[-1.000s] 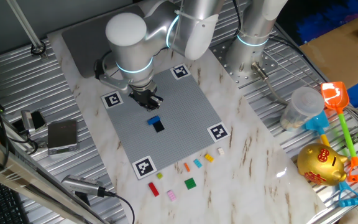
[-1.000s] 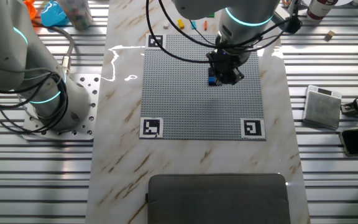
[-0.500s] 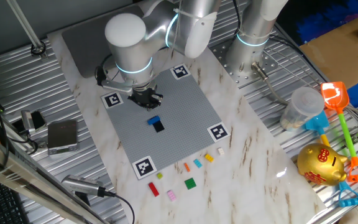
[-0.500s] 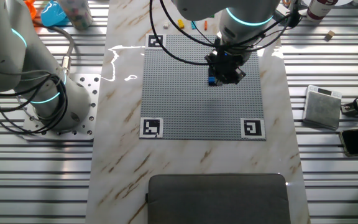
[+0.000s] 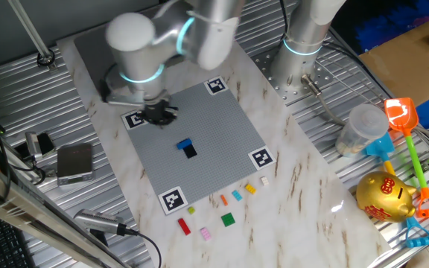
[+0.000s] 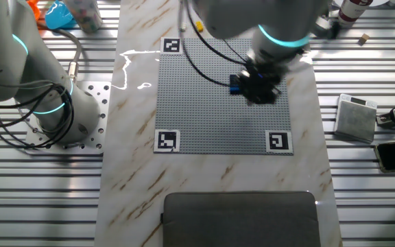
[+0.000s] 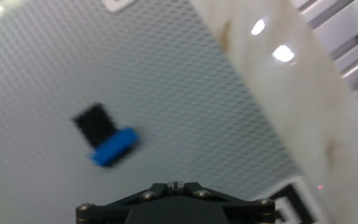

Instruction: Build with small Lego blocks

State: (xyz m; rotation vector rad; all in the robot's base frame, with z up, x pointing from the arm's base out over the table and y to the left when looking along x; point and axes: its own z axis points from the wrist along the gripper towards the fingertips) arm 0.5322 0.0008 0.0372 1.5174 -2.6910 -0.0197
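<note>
- Your end effector (image 5: 157, 114) hangs over the grey studded plate (image 5: 214, 126), close to the plate corner that carries a black-and-white marker (image 5: 133, 119), on the side toward the grey box (image 5: 74, 161).
- Its jaws are closed, though it is motion-blurred in both fixed views.
- Nothing shows between the jaws in any view.
- On the plate, near its middle, a blue brick (image 5: 184, 144) and a black brick (image 5: 190, 152) sit touching each other, well apart from the end effector in one fixed view.
- In the hand view the same pair appears blurred on the studs: the blue brick (image 7: 113, 147) is just below the black brick (image 7: 96, 123).
- In the other fixed view the end effector (image 6: 260, 88) overlaps the pair, so only part of each brick (image 6: 234, 88) shows.
- The loose bricks lie on the marble counter (image 5: 304, 186) beyond the plate's near edge: red (image 5: 184, 226), pink (image 5: 205, 233), green (image 5: 228, 219), orange (image 5: 223, 199), light blue (image 5: 237, 195), yellow (image 5: 250, 188) and white (image 5: 264, 180).
- These lie spread in a rough row, each apart from the next.
</note>
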